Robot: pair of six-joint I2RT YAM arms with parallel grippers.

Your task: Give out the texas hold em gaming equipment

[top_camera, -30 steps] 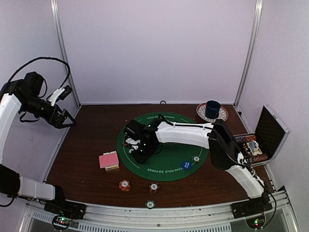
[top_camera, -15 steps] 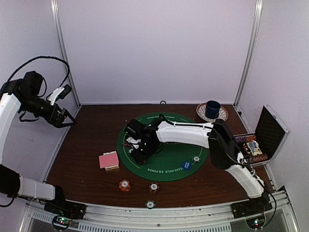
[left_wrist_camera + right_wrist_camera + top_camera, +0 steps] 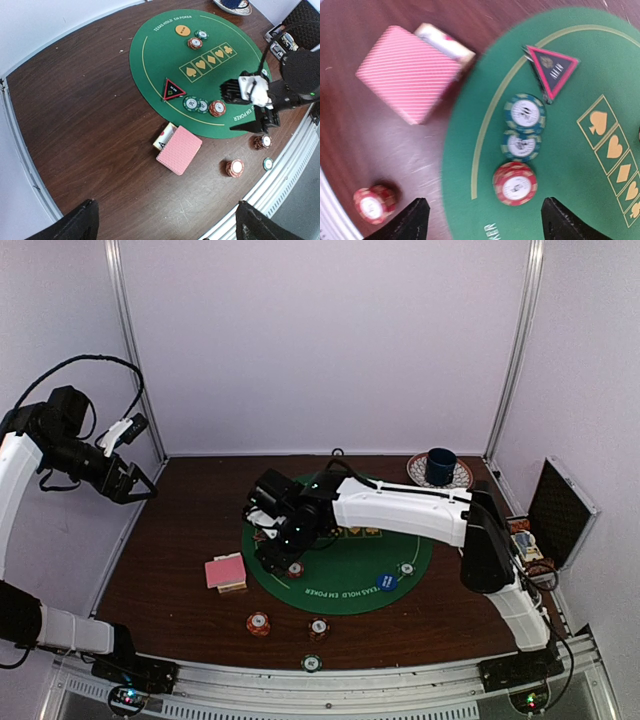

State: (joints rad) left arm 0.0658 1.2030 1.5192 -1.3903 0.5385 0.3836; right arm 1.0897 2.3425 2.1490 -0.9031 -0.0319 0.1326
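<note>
My right gripper (image 3: 487,222) is open and empty, hovering over the left part of the green mat (image 3: 350,575). Just below it lie an orange-red chip stack (image 3: 515,183), two green chips (image 3: 521,145) and the red-black triangle marker (image 3: 552,67). The orange-red stack also shows in the top view (image 3: 295,569). The pink-backed cards (image 3: 225,571) lie on the wood left of the mat. My left gripper (image 3: 165,225) is open and empty, raised high at the far left (image 3: 130,485). An orange disc (image 3: 182,30) and a blue disc (image 3: 386,582) lie on the mat.
Two orange-red chip stacks (image 3: 258,623) (image 3: 318,627) and a green chip (image 3: 312,663) sit on the wood near the front edge. A dark blue cup on a saucer (image 3: 440,466) stands back right. The open metal-edged case (image 3: 550,520) is at the right edge.
My right gripper has lifted and drawn back to the left, off the mat's front left. An orange-red chip stack now lies uncovered where it was. The left arm has not moved.
</note>
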